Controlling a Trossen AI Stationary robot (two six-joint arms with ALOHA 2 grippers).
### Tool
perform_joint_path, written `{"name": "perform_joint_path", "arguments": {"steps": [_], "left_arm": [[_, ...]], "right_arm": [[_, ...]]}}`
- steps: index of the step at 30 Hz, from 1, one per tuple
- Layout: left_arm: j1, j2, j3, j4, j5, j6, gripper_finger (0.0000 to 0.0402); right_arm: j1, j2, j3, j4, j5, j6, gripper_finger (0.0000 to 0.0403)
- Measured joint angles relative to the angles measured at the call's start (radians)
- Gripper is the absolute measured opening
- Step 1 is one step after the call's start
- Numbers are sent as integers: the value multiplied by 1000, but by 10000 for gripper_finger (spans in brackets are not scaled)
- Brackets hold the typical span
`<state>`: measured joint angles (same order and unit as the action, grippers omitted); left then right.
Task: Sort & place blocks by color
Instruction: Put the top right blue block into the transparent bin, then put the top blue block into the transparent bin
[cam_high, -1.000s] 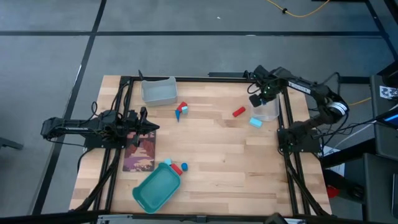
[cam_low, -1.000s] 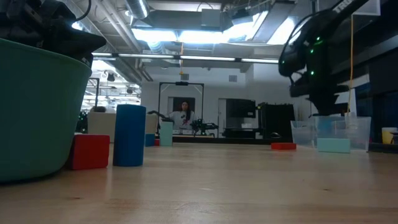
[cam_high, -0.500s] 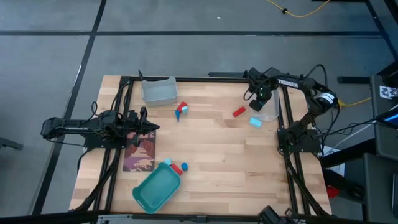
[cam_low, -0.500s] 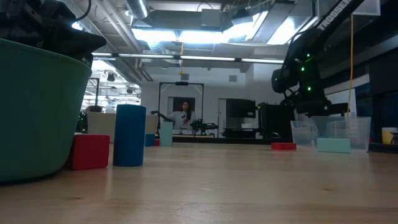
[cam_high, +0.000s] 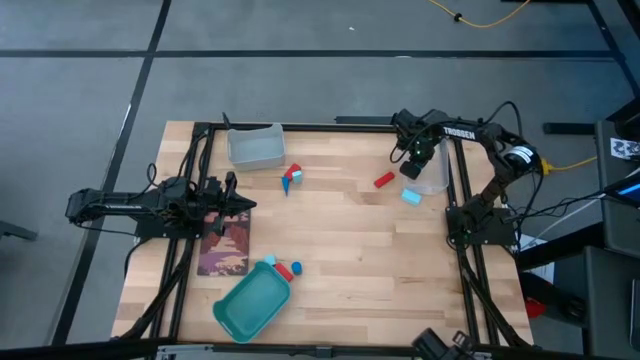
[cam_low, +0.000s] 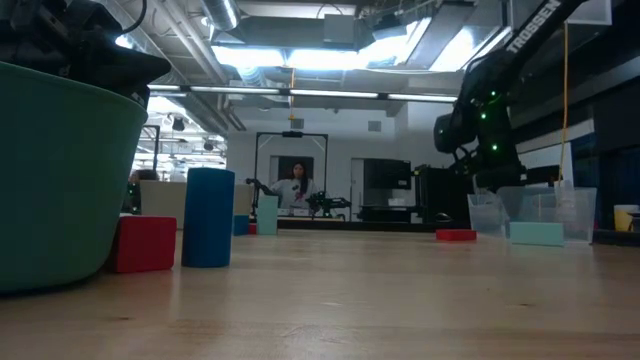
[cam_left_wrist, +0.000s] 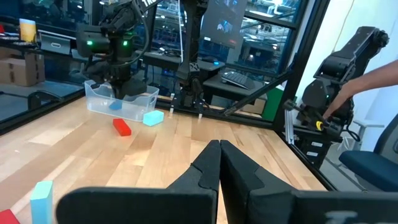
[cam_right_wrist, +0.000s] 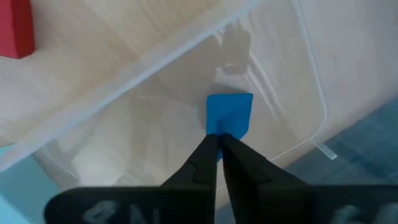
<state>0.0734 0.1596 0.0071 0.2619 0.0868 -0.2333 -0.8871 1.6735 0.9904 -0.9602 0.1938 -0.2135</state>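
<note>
Sorting is barely begun — one blue block (cam_right_wrist: 229, 114) lies in the clear bin (cam_high: 432, 180) at 2 o'clock, under the narrow, empty right gripper (cam_right_wrist: 219, 144); red block (cam_high: 384, 180), cyan block (cam_high: 411, 197) and probably six others remain.

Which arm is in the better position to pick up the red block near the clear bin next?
Right. The right gripper hangs over the clear bin, right beside the red block. The left gripper waits at the table's left side.
</note>
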Motion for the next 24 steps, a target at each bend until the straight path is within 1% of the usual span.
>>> {"name": "perform_joint_path", "arguments": {"steps": [4,8,11,14,16,17,20,24], "left_arm": [[0,0,0,0,0,0,0],[0,0,0,0,0,0,0],[0,0,0,0,0,0,0],[0,0,0,0,0,0,0],[0,0,0,0,0,0,0],[0,0,0,0,0,0,0],[0,0,0,0,0,0,0],[0,0,0,0,0,0,0]], "right_arm": [[0,-14,33,-62,-15,-1,71],[0,-36,100,-140,-14,-1,135],[0,-60,180,-213,-15,-3,188],[0,-97,271,-271,-61,-5,231],[0,-130,327,-281,-126,6,251],[0,-148,350,-280,-177,24,258],[9,-206,400,-260,-374,100,269],[39,-313,389,-159,-622,191,271]]}}
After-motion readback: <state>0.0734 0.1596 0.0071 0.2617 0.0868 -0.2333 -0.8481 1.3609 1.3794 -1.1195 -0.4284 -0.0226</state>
